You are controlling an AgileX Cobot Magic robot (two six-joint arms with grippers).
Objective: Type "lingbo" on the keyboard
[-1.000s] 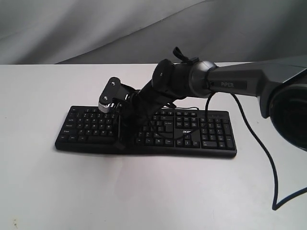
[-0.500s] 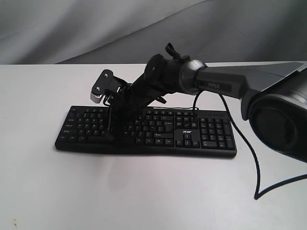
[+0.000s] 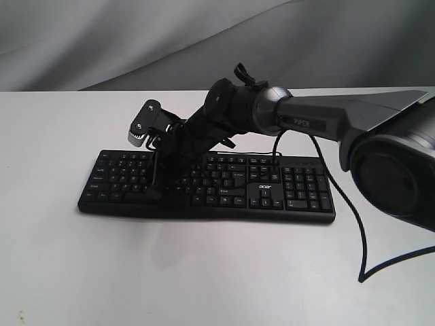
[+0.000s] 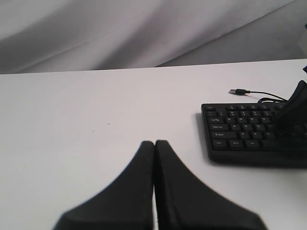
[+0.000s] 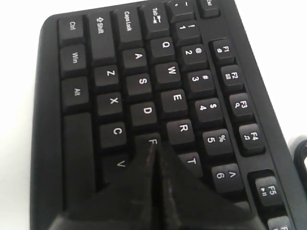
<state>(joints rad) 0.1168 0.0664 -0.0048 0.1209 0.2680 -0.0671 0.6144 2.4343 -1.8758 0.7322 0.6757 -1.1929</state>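
Note:
The black keyboard [image 3: 272, 197] lies flat on the white table, its number pad to the right. My right arm reaches across it from the right. My right gripper [image 3: 158, 191] is shut, pointing down at the left half of the keys. In the right wrist view the right gripper [image 5: 154, 143] has its tips at the F key [image 5: 149, 139], between V and T, and its fingers hide the keys behind. Whether it presses a key I cannot tell. In the left wrist view my left gripper [image 4: 154, 143] is shut and empty over bare table, left of the keyboard [image 4: 240, 139].
The keyboard's USB plug [image 4: 237, 91] and thin cable lie unplugged on the table behind its left end. The right arm's black cable [image 3: 357, 231] hangs down to the table at the right. A grey cloth backdrop [image 3: 102, 41] runs behind the table.
Over the last second my right arm swung left, carrying the shut gripper a little way across the keyboard's left half. It has hardly moved in the last half second.

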